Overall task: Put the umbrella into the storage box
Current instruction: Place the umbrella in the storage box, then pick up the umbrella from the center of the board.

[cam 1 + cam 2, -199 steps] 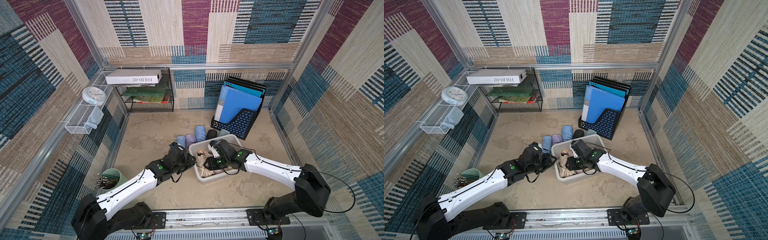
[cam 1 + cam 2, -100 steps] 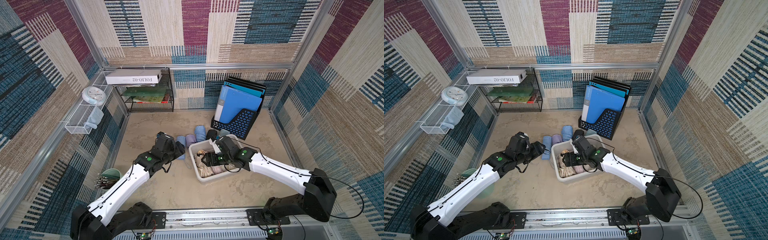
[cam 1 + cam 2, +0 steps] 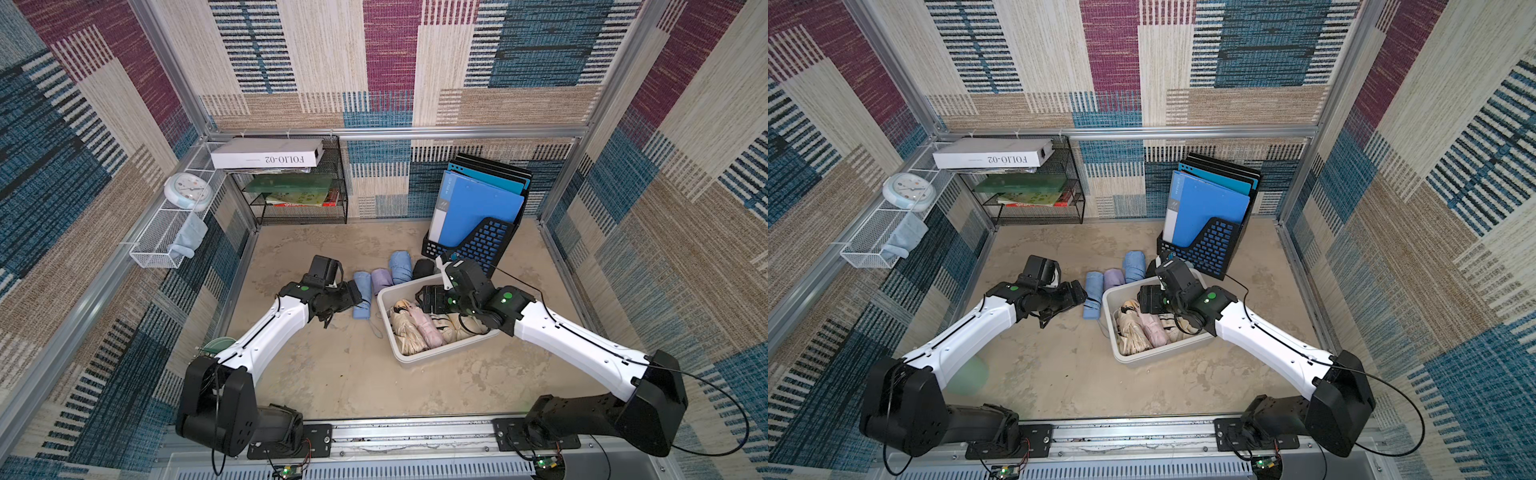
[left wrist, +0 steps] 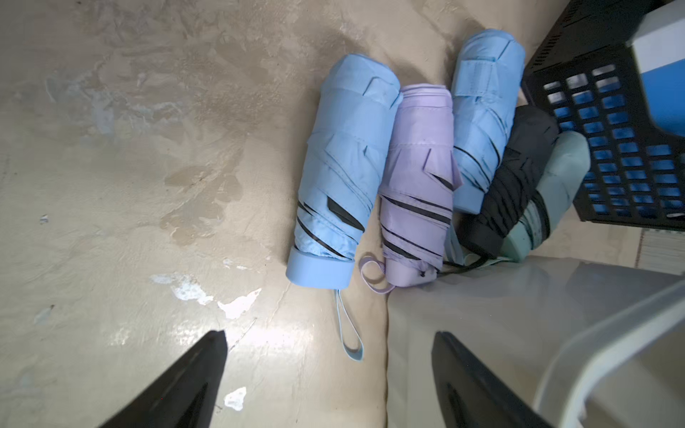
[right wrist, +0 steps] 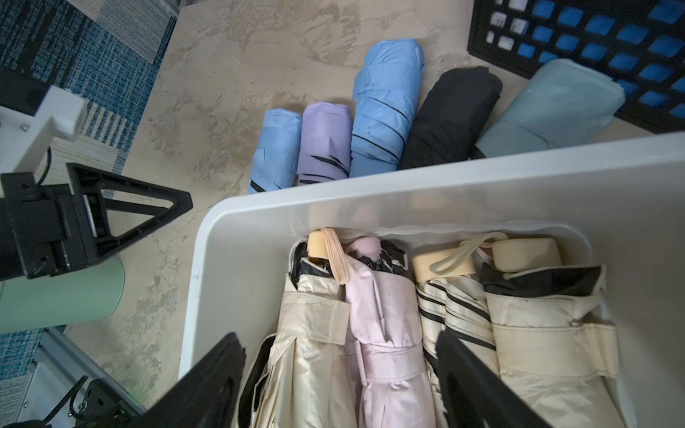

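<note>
A clock [image 3: 188,192] lies in the white mesh basket [image 3: 153,253] on the left wall; its dial is too small to read. Next to it, a white carton [image 3: 266,153] on the black wire shelf [image 3: 303,218] reads "FOLIO-02", printed upside down in both top views.

The left arm reaches low and forward from the near rail. The left hand [image 4: 330,331] has its fingers wide apart and empty over the counter [image 4: 129,185], near the strap of the light blue umbrella [image 4: 341,163]. That umbrella heads a row with a lilac one [image 4: 419,178], another blue [image 4: 482,122], a black [image 4: 515,178] and a pale green [image 4: 556,178].

Just beside the row, the storage box [image 3: 440,354] holds a pink umbrella [image 5: 385,315] among three cream ones. The right arm stretches in from the right, wrist bent down. The right hand [image 5: 339,334] is spread over the pink umbrella, gripping nothing.

Behind, the blue folder [image 3: 478,212] in the black file holder [image 3: 478,247] has spine lettering too small to read.
</note>
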